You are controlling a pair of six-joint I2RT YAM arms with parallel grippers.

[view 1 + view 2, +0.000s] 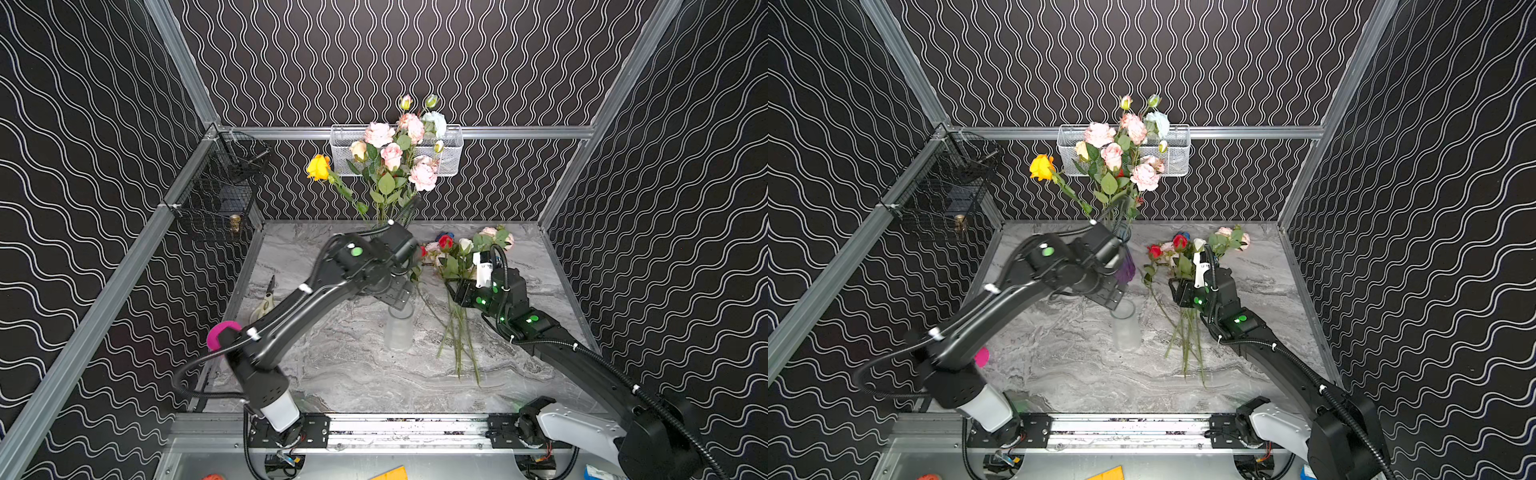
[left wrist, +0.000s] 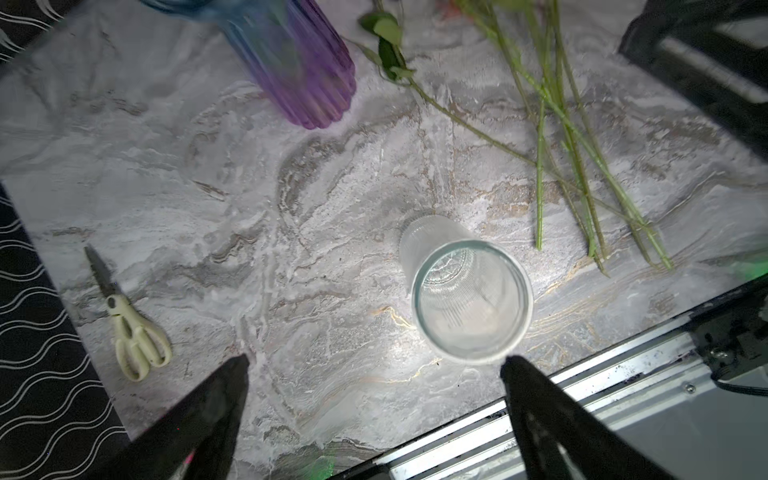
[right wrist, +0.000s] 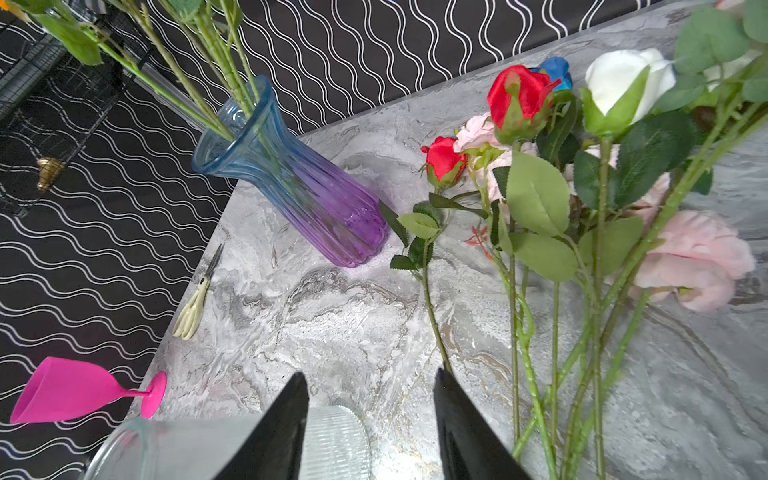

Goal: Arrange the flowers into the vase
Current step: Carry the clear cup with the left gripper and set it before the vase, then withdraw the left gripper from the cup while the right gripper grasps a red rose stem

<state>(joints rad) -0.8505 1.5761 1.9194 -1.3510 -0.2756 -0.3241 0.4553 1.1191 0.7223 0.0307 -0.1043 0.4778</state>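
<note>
Counting two vases on the grey marbled counter (image 2: 249, 208): blue-to-purple ribbed glass vase (image 3: 307, 187) at twelve o'clock, holding pink roses (image 1: 379, 134) plus one yellow-orange rose (image 1: 318, 167); clear ribbed glass vase (image 2: 424, 237) at six. Spotting loose long-stemmed roses (image 3: 519, 99) at three o'clock: two red, one white, one blue. Finding left end effector (image 2: 374, 361) gaping, right end effector (image 3: 370, 374) parted, both gripping nothing.

Top views high, looking down whole cell; wrist views near table (image 2: 208, 187), sharing purple vase (image 2: 307, 83).

The left arm (image 1: 291, 309) and right arm (image 1: 557, 347) were black with white base shells, ribbed cables and green lights. The left gripper (image 2: 374, 361) had black wedge fingers (image 2: 208, 407).
</note>
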